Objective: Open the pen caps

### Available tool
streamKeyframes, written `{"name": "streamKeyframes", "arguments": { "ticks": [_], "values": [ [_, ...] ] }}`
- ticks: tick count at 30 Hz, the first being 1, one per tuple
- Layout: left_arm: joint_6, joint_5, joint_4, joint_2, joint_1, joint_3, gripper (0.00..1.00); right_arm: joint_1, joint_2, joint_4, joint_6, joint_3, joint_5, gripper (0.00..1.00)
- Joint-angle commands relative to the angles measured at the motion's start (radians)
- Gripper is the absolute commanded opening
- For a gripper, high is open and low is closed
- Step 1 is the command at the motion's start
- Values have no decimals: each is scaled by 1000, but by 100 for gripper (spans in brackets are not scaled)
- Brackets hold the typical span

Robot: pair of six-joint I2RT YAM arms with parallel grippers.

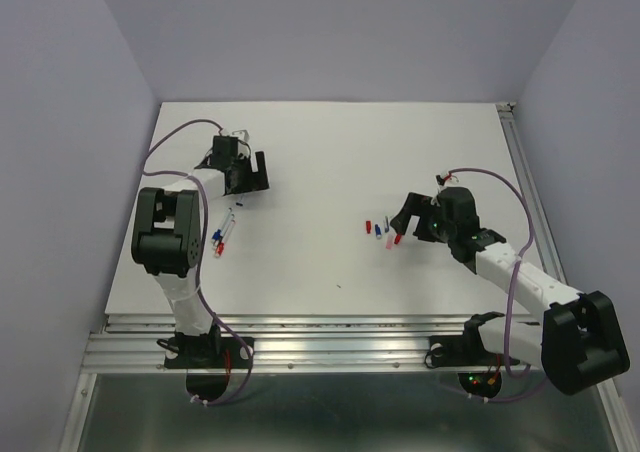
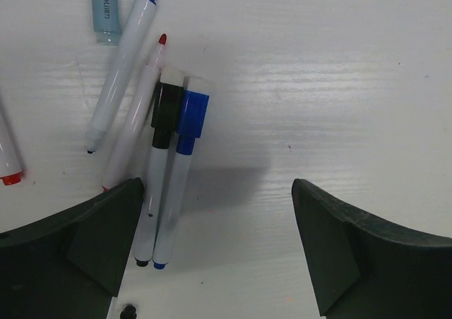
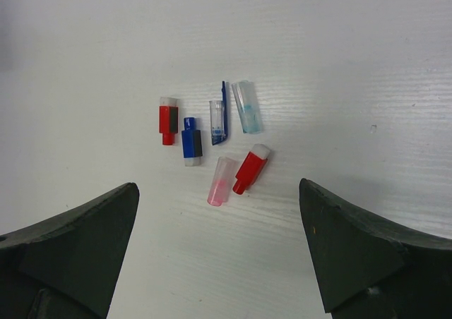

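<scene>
Several loose pen caps lie in a cluster in the right wrist view: a red cap [image 3: 167, 118], a dark blue cap [image 3: 191, 141], a clear cap with a blue clip [image 3: 219, 114], a light blue cap [image 3: 248, 107], another red cap [image 3: 251, 169] and a pinkish clear cap [image 3: 221, 181]. My right gripper [image 3: 217, 192] is open and empty just short of them; the top view shows it [image 1: 408, 226] beside the caps [image 1: 380, 230]. My left gripper [image 2: 215, 192] is open and empty over the pens [image 1: 222, 232]. One pen wears a black cap [image 2: 167, 113], another a blue cap [image 2: 192, 116].
Two uncapped whitish pens, one blue-tipped [image 2: 120, 72] and one red-tipped [image 2: 138, 114], lie left of the capped pair. A pale blue barrel [image 2: 106, 12] lies at the top left and another pen [image 2: 6, 157] at the left edge. The table's metal rail [image 1: 330, 347] runs along the near edge.
</scene>
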Motion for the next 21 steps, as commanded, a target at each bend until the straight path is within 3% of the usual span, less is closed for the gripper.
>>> {"name": "streamKeyframes", "arguments": {
  "ticks": [1,9,18,21],
  "values": [
    [22,-9,9,10,-12,48,97,5,-2,41,-7,-16,18,100],
    [22,-35,-23,14,-35,54,95,5,-5,39,-7,-17,18,100],
    [-37,-234,-57,-26,-49,51,93,3,1,39,-4,-14,13,100],
    [-41,-228,-55,-35,-47,50,93,3,2,41,-4,-13,10,100]
  ]
}}
